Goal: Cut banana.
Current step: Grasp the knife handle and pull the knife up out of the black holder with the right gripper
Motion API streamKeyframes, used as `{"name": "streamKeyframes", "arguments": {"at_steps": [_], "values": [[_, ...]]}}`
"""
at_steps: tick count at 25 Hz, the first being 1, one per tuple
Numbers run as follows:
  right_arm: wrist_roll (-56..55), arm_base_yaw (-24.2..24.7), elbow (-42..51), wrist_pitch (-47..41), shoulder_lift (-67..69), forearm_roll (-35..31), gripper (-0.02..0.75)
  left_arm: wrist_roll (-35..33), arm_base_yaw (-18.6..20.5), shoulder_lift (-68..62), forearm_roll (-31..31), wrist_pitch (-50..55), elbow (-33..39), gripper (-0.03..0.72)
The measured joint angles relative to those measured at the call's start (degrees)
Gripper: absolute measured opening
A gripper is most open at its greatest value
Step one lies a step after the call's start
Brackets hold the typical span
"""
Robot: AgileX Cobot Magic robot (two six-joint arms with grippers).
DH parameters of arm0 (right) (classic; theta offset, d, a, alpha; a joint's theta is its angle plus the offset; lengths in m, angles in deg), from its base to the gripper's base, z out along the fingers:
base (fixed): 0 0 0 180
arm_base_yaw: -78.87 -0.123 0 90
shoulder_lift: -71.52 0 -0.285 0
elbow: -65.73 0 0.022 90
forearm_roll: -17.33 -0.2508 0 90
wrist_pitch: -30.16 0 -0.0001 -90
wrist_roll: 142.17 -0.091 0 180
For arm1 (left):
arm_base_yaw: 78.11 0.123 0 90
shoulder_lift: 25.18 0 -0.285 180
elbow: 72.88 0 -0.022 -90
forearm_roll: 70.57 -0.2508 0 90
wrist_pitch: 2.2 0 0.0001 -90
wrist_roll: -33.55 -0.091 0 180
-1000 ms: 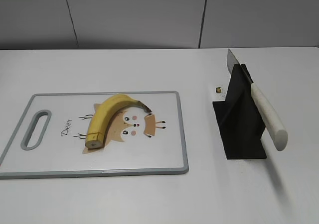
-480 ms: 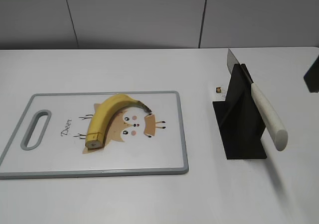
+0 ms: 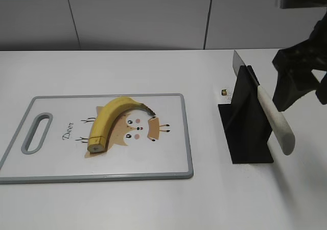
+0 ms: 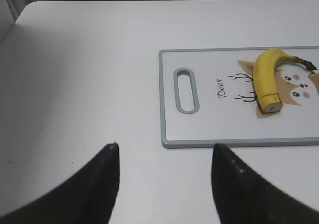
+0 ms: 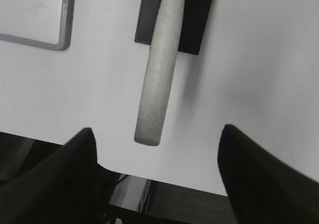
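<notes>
The yellow banana (image 3: pixel 109 120) lies on the grey-rimmed cutting board (image 3: pixel 168 158), over its deer print; it also shows in the left wrist view (image 4: pixel 265 75). A knife with a whitish handle (image 3: pixel 275 120) rests in a black stand (image 3: pixel 245 130). My right gripper (image 3: pixel 301 89) is open, in the air just right of the handle; in the right wrist view the handle (image 5: pixel 157 74) lies ahead of the open jaws (image 5: pixel 157 147). My left gripper (image 4: pixel 164 157) is open and empty over bare table near the board's handle end.
The board's slot handle (image 3: pixel 37 133) is at its left end. A small brown object (image 3: pixel 224 92) lies on the white table behind the stand. A grey wall runs along the back. The table's front edge shows in the right wrist view (image 5: pixel 169 181).
My right arm has come in from the right edge and now hangs beside the knife handle. The banana, board and knife have not moved.
</notes>
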Motion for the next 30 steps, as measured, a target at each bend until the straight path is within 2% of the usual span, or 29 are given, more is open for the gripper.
{"name": "streamKeyframes", "arguments": {"at_steps": [8, 15, 27, 30], "values": [[0.00, 0.00, 0.00, 0.66, 7.19, 0.00, 0.571, 0.00, 0.00, 0.00, 0.00, 0.00, 0.00, 0.575], [0.00, 0.00, 0.00, 2.56, 12.12, -0.02, 0.496, 0.00, 0.00, 0.00, 0.00, 0.00, 0.00, 0.575], [-1.15, 0.00, -0.11, 2.92, 17.41, -0.17, 0.484, 0.00, 0.00, 0.00, 0.00, 0.00, 0.00, 0.575], [-2.01, 0.00, -0.12, 2.93, 17.41, -0.18, 0.454, 0.00, 0.00, 0.00, 0.00, 0.00, 0.00, 0.574]]}}
